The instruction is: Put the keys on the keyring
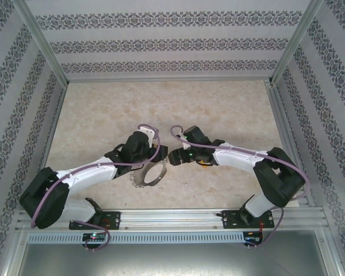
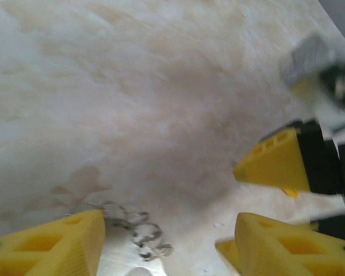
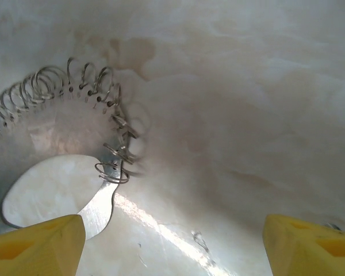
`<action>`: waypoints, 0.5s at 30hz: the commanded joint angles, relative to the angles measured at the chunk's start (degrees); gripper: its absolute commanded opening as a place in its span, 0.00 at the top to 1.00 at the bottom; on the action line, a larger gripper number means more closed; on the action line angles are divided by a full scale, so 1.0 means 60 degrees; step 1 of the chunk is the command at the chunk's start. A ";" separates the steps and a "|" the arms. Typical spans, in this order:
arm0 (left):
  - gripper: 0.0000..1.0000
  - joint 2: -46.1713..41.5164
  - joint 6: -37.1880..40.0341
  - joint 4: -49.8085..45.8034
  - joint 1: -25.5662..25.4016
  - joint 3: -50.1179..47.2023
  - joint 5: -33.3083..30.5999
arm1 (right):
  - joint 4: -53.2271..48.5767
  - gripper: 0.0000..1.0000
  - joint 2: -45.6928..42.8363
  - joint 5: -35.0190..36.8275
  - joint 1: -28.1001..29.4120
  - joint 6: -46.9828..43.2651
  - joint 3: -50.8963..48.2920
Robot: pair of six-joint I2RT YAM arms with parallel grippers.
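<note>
The keyring [image 1: 139, 178] lies flat on the table between the two arms. It is a shiny metal ring plate [image 3: 52, 132] fringed with small wire loops [image 2: 135, 227]. My left gripper [image 1: 159, 156] hovers just above its far edge. Its yellow fingers [image 2: 46, 244] stand wide apart, so the left gripper [image 2: 169, 221] is open, with the loops beside the left-hand finger and nothing pinched. My right gripper [image 1: 173, 156] faces it at close range. The right gripper [image 3: 172, 230] is open and empty, with the ring near its left finger. A small yellow-orange bit [image 1: 204, 164] under the right forearm may be the keys; I cannot tell.
The pale marbled tabletop [image 1: 161, 103] is walled by patterned panels on aluminium frame posts [image 1: 43, 43]. A metal rail [image 1: 172, 221] along the near edge carries both arm bases. In the left wrist view one yellow finger [image 2: 273, 167] of the right gripper hangs close by.
</note>
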 commanded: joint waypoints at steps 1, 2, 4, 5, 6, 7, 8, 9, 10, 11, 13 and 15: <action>0.36 -0.0531 -0.0374 -0.0983 0.0453 0.0057 -0.0950 | -0.0803 0.19 0.0444 0.0771 0.0280 -0.0906 0.0348; 0.35 -0.0645 -0.0450 -0.1056 0.0595 -0.0017 -0.0996 | -0.0840 0.19 0.0543 0.0827 0.0351 -0.0966 0.0397; 0.32 -0.0917 -0.0595 -0.1116 0.0921 -0.0189 -0.0973 | -0.0970 0.19 0.0700 0.0851 0.0527 -0.1094 0.0482; 0.31 -0.1024 -0.0639 -0.1117 0.1053 -0.0268 -0.0922 | -0.1001 0.19 0.0732 0.0856 0.0611 -0.1129 0.0501; 0.31 -0.1113 -0.0672 -0.1142 0.1206 -0.0341 -0.0884 | -0.1019 0.18 0.0765 0.0879 0.0675 -0.1137 0.0505; 0.30 -0.1210 -0.0704 -0.1172 0.1319 -0.0403 -0.0880 | -0.1008 0.18 0.0806 0.0878 0.0729 -0.1130 0.0502; 0.30 -0.1274 -0.0703 -0.1200 0.1410 -0.0441 -0.0880 | -0.0997 0.18 0.0845 0.0908 0.0757 -0.1118 0.0519; 0.30 -0.1333 -0.0703 -0.1230 0.1506 -0.0485 -0.0873 | -0.0976 0.18 0.0893 0.0918 0.0798 -0.1122 0.0555; 0.30 -0.1373 -0.0715 -0.1255 0.1583 -0.0513 -0.0839 | -0.0969 0.18 0.0961 0.0970 0.0817 -0.1123 0.0603; 0.30 -0.1382 -0.0719 -0.1262 0.1645 -0.0518 -0.0822 | -0.0961 0.18 0.1006 0.1007 0.0844 -0.1122 0.0647; 0.29 -0.1380 -0.0749 -0.1310 0.1765 -0.0533 -0.0750 | -0.0946 0.18 0.1120 0.1081 0.0847 -0.1131 0.0763; 0.29 -0.1373 -0.0775 -0.1270 0.1809 -0.0561 -0.0682 | -0.0947 0.18 0.1219 0.1125 0.0849 -0.1159 0.0879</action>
